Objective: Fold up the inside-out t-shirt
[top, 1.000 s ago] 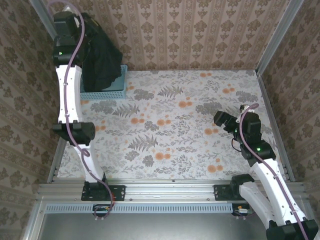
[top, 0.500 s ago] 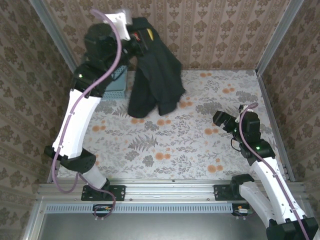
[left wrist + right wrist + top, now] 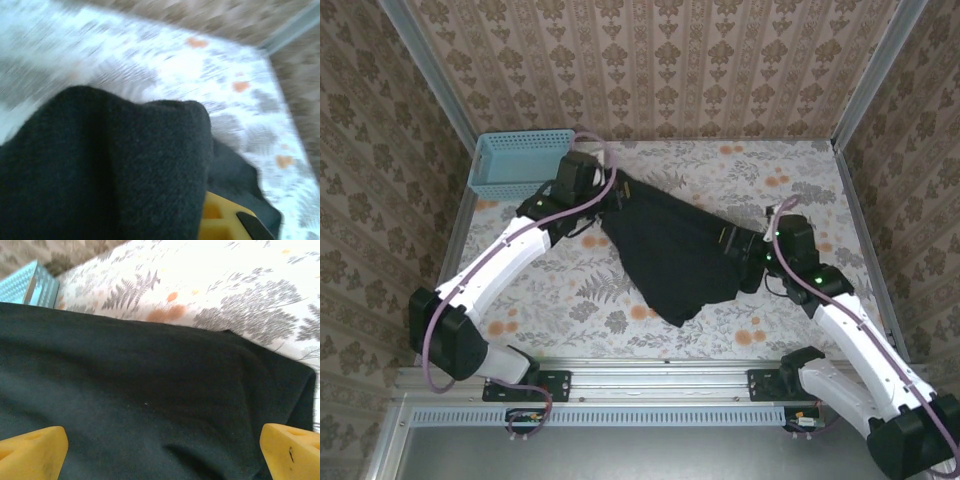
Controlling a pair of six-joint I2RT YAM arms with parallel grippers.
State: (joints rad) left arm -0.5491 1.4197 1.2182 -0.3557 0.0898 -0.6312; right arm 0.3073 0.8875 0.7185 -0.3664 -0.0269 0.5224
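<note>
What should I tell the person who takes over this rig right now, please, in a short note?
Left gripper: shut on one end of the t-shirt.
Right gripper: open, fingers wide apart over the other end, not gripping.
Position: the t-shirt hangs from the left gripper over the table, its other end under the right gripper, bunched and not flat. The blue basket stands at the far left corner.
Done: the t-shirt is out of the basket.
To do: spread it flat, then make all the folds.
</note>
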